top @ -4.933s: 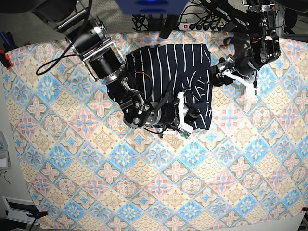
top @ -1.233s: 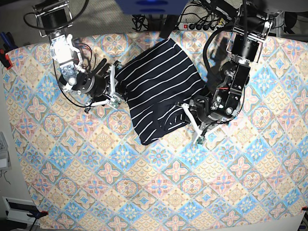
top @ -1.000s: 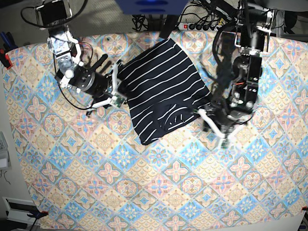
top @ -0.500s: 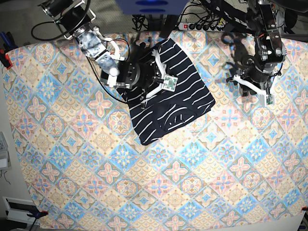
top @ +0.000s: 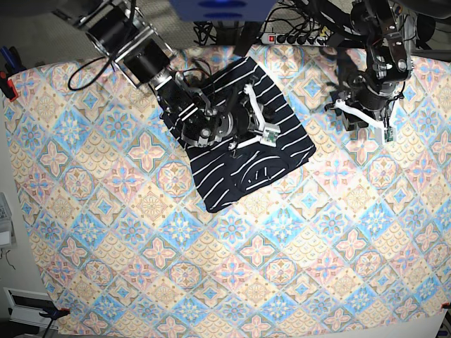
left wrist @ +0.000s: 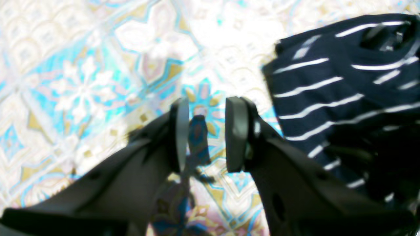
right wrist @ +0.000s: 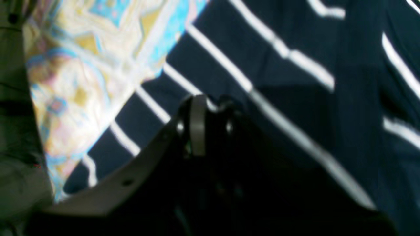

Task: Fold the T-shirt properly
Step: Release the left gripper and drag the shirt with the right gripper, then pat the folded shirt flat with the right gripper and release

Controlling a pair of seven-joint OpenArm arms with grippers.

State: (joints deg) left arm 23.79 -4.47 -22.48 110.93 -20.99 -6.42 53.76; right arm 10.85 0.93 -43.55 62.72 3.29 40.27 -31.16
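The T-shirt [top: 232, 176] lies folded as a dark navy, white-striped diamond on the tablecloth [top: 141, 232], at the back centre. My right gripper [top: 262, 135] hangs low over the shirt's upper middle. In the right wrist view the gripper [right wrist: 211, 124] has its jaws almost together above the striped cloth [right wrist: 295, 49]; blur hides whether any cloth is pinched. My left gripper [top: 363, 120] is over bare tablecloth to the right of the shirt. In the left wrist view it [left wrist: 206, 134] is open and empty, with the shirt's edge [left wrist: 328, 82] to its right.
The pastel tile-patterned tablecloth [left wrist: 82, 82] covers the whole table. Dark objects and cables lie beyond the left edge. A red clamp [top: 7, 88] holds the cloth at the left edge. The right arm's body [top: 141, 56] reaches in from the back left.
My right gripper has slid a little down and right across the shirt. My left gripper has shifted slightly up over the tablecloth. The shirt lies where it did.
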